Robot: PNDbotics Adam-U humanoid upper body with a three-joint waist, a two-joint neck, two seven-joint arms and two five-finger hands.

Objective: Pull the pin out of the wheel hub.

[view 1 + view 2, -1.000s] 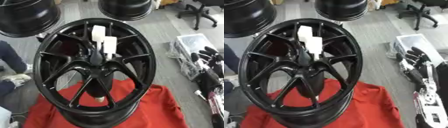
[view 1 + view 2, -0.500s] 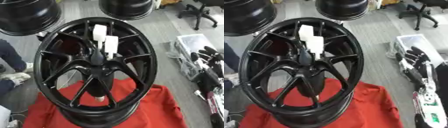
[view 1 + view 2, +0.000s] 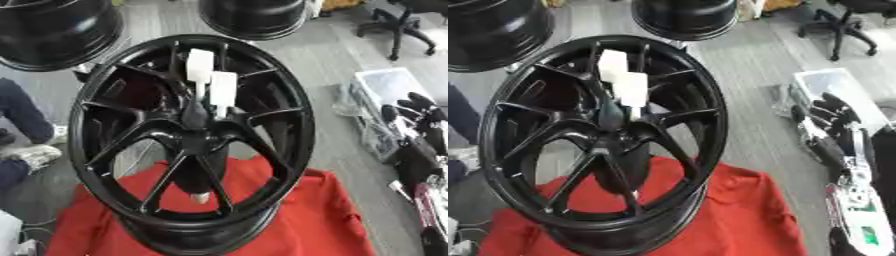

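A grey floor carried everything. A red cloth lay over a raised support on it, with the black wheel standing on the cloth; two more black wheels sat beyond that wheel.

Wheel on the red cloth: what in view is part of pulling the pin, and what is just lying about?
For the job:
- black wheel
- white pin pieces standing up from its hub
- right hand, off to the right, fingers relaxed, touching nothing

Lying about:
- red cloth under the wheel
- two more black wheels behind
- office chair
- clear bin
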